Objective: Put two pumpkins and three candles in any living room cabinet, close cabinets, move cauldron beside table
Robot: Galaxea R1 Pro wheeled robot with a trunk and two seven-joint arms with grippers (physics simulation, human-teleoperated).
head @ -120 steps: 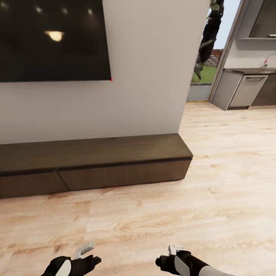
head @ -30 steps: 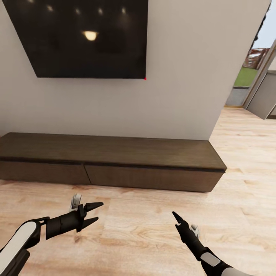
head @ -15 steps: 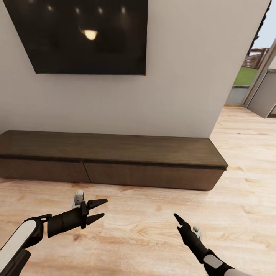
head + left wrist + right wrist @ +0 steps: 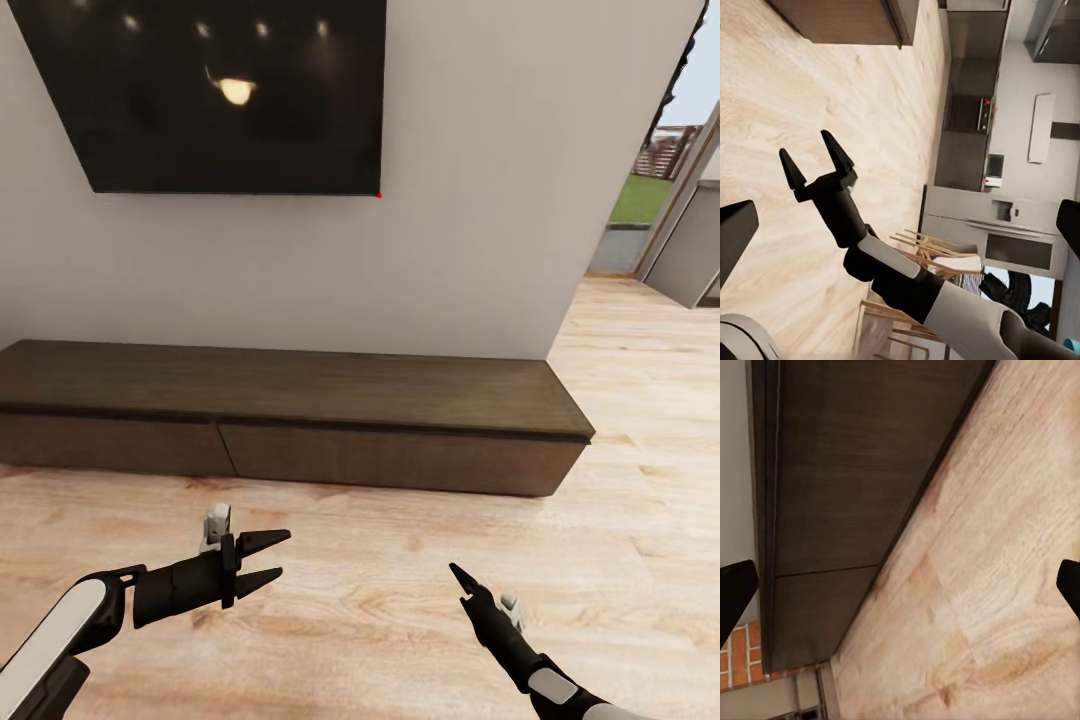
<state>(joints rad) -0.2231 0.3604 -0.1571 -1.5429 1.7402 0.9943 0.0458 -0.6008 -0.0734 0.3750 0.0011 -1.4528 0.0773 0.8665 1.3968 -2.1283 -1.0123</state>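
Head view shows you the cabinet (image 4: 300,420) closed (drawers shut); left pincer (image 4: 262,560) and right pincer (image 4: 814,161) both spread, empty; everything is left.

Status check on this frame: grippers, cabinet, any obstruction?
Left gripper open, empty. Right gripper open, empty. Cabinet ahead, drawers shut. Floor between bare.

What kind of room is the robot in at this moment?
Most likely a home living room: a black TV hangs on an off-white wall above a long low dark-brown cabinet, over a light wood-plank floor. Kitchen units show in the left wrist view.
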